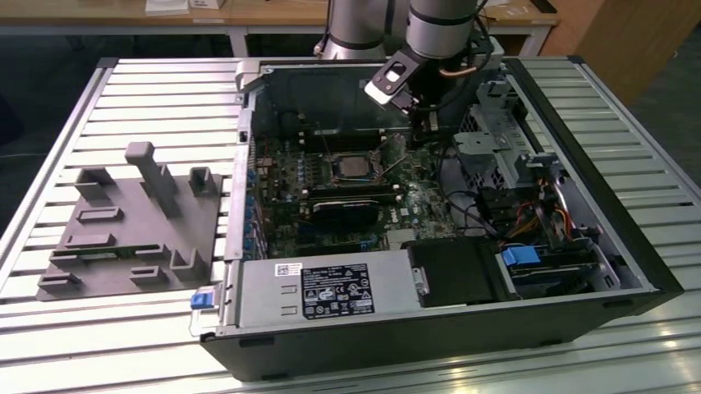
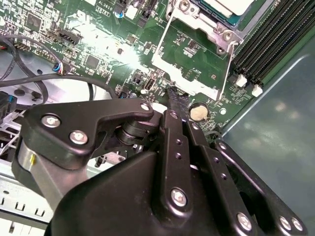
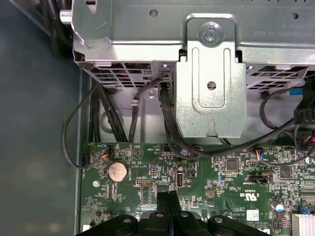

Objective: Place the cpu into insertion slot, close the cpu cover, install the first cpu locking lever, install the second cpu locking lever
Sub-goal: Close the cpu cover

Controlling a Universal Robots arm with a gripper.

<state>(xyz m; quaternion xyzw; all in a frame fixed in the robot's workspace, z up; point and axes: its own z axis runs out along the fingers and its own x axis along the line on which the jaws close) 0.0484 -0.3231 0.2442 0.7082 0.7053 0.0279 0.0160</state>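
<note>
**Chip seated, cover open, closed fingers sitting at the cover's edge**

The chip (image 1: pixel 353 167) is already sitting in the socket (image 1: pixel 328 169), silver top up. The cover (image 2: pixel 162 44) is lying flipped open on the gripper's side of the socket, with green board showing through its window. The gripper (image 2: pixel 176 98) is clenched on nothing, tips pressed together just beside the cover's free edge and near the coin battery (image 2: pixel 198 112). I can't tell whether they're touching the frame.

I'm reading this as the cover-closing step. Doing it well probably means:
- pushing on the frame's metal rim, not poking through the window
- swinging it about its hinge, not dragging it across the board
- staying clear of the thin lever wire (image 2: pixel 227 69) running alongside

The second wrist view is giving the cover, the lever and a corner of the chip. The first wrist view is facing away from the socket, catching the battery, cables and the metal drive cage (image 3: pixel 211 83). The exterior view is placing the socket within the whole case (image 1: pixel 438 336).
</note>
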